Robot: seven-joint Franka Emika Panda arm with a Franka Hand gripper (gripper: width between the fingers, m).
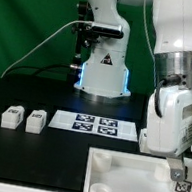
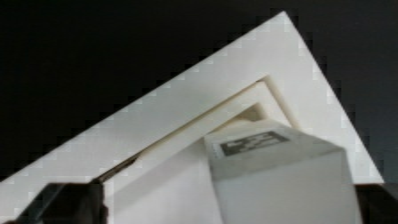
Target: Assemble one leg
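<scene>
My two-finger gripper [image 1: 180, 169] stands wide open, holding nothing. Directly beneath it, the small white blocky plastic leg [image 2: 276, 175] stands upright in the large white square panel's [image 2: 196, 120] raised corner socket.

White tagged leg [image 2: 276, 175] upright in panel's [image 2: 214, 120] corner socket

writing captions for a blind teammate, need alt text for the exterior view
A white robot arm's gripper hangs open over a small tagged leg standing at a corner of the big white panel on the exterior view's right. Behind on the black table, three more legs sit beside the marker board.
</scene>
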